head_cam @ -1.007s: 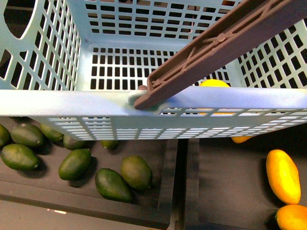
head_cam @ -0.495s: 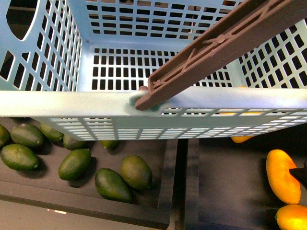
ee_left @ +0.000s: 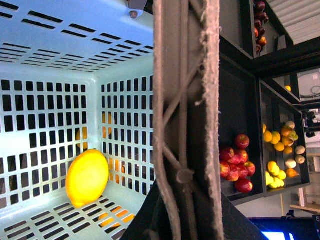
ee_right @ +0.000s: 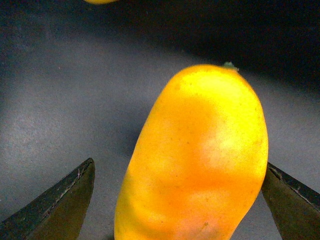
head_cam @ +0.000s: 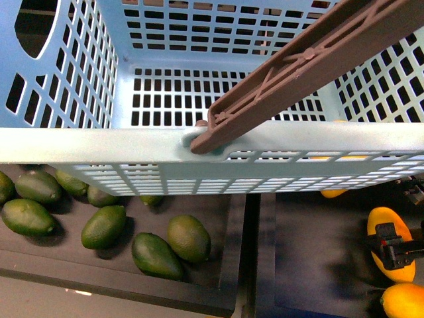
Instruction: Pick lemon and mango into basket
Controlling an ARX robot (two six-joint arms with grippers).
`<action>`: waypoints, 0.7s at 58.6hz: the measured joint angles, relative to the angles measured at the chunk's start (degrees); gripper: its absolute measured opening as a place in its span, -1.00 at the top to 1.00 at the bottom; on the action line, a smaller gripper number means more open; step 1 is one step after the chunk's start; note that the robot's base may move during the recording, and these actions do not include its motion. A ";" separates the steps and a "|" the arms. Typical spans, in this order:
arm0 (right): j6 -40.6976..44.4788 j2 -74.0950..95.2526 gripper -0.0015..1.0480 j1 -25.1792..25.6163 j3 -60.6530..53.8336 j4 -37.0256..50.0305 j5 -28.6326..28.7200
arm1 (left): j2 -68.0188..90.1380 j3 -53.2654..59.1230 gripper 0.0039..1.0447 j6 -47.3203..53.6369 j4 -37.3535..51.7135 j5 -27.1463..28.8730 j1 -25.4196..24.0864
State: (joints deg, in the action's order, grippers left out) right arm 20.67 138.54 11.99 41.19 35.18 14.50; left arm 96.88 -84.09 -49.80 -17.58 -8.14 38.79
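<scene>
My right hand (head_cam: 395, 250) hangs at the lower right of the front frame, spread wide over the mango (head_cam: 381, 223), which lies on the dark tray (head_cam: 311, 252). The wrist view shows one finger (ee_right: 60, 200) on each side of the fruit. The lemon (ee_left: 87, 177) lies inside the basket (head_cam: 132, 142), against a lattice wall. My left hand (ee_left: 185, 217) looks pinched around the brown handle (head_cam: 298, 73), though little of it shows. Dark green fruits (head_cam: 103, 226) fill the lower left

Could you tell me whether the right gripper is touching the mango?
Cannot tell: right wrist view shows one finger clear of the mango, the other at its edge.
</scene>
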 joint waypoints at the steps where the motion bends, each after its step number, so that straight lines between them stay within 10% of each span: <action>1: -0.04 0.31 -0.83 0.02 0.02 -0.02 -0.09 | 0.00 0.00 0.90 0.00 0.00 0.02 0.00; 20: -0.33 2.49 -0.83 0.81 0.11 -1.03 -1.29 | 0.00 0.00 0.90 0.00 0.00 0.04 0.00; 30: -2.38 2.64 -0.22 0.96 0.04 -0.90 -0.92 | 0.00 0.00 0.90 0.00 0.00 0.00 0.00; 41: -5.53 1.97 -0.11 1.79 -0.26 -0.22 -0.31 | 0.00 0.00 0.90 0.02 0.00 0.13 0.00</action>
State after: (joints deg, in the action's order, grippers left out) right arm 15.14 140.51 13.78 40.93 34.96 14.20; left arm 96.88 -84.09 -49.78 -17.58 -8.01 38.79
